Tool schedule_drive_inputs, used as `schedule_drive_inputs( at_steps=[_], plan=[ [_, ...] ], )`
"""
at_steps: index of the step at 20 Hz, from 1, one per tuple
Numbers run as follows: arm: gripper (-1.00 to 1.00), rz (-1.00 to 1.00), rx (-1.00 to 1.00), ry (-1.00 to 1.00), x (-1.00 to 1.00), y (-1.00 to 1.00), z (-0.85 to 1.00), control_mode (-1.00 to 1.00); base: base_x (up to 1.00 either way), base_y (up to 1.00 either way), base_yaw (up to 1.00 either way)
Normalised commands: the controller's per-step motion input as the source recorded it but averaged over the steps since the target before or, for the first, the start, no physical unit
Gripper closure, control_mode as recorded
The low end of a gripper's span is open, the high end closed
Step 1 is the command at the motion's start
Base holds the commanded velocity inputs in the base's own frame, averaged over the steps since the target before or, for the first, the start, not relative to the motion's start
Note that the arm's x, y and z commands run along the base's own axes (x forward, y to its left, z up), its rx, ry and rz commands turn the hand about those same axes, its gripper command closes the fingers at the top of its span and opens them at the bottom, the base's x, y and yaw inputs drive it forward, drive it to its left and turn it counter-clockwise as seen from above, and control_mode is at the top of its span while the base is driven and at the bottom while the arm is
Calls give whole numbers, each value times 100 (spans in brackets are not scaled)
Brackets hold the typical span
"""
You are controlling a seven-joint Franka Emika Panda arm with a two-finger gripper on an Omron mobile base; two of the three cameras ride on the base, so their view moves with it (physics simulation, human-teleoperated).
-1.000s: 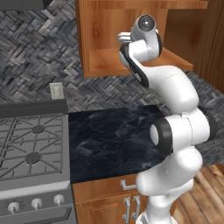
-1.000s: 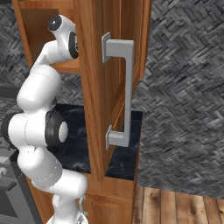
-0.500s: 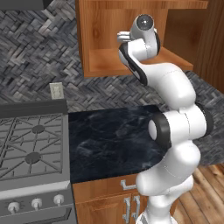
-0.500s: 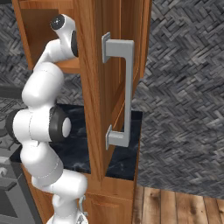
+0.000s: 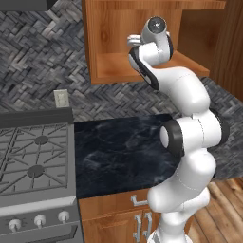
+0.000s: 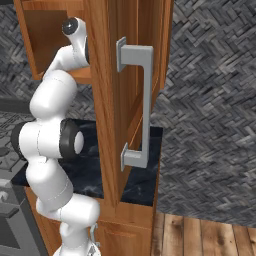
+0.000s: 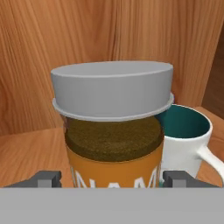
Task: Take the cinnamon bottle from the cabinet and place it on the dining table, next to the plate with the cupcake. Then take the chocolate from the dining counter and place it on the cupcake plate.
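The cinnamon bottle [image 7: 113, 131] stands upright on the cabinet shelf, close in front of the hand camera. It has a wide grey lid, brown powder under it and an orange label. My gripper [image 7: 111, 179] is open, with one dark fingertip [image 7: 43, 178] to the bottle's left and the other to its right, each a small gap away from its sides. In the left base view my arm reaches up into the open wooden cabinet [image 5: 114, 71], and the hand [image 5: 135, 42] is inside it. The cupcake plate and the chocolate are out of view.
A white mug [image 7: 188, 131] with a teal inside stands right beside the bottle, its handle pointing away. The open cabinet door [image 6: 107, 100] with its grey handle [image 6: 142, 100] stands close to the arm. Below lie a dark stone counter [image 5: 118, 152] and a stove [image 5: 33, 161].
The arm has shifted slightly, its elbow swinging a little while the hand stays in the cabinet. Nothing has been taken hold of.
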Motion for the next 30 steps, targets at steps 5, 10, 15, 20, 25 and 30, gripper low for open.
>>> schedule_drive_inputs(
  at_steps=[5,10,15,20,25,30],
  plan=[
    [100,0,0,0,-7,0,-1,-100,0,0,0],
    [100,2,0,-3,-37,1,0,-100,0,0,0],
    [100,11,0,-2,-92,1,0,-100,0,0,0],
    [100,10,0,-1,-100,9,0,-100,0,0,0],
    [100,11,0,-4,-100,9,-3,-100,0,0,0],
    [100,3,0,-3,-88,1,-2,-100,0,0,0]
  ],
)
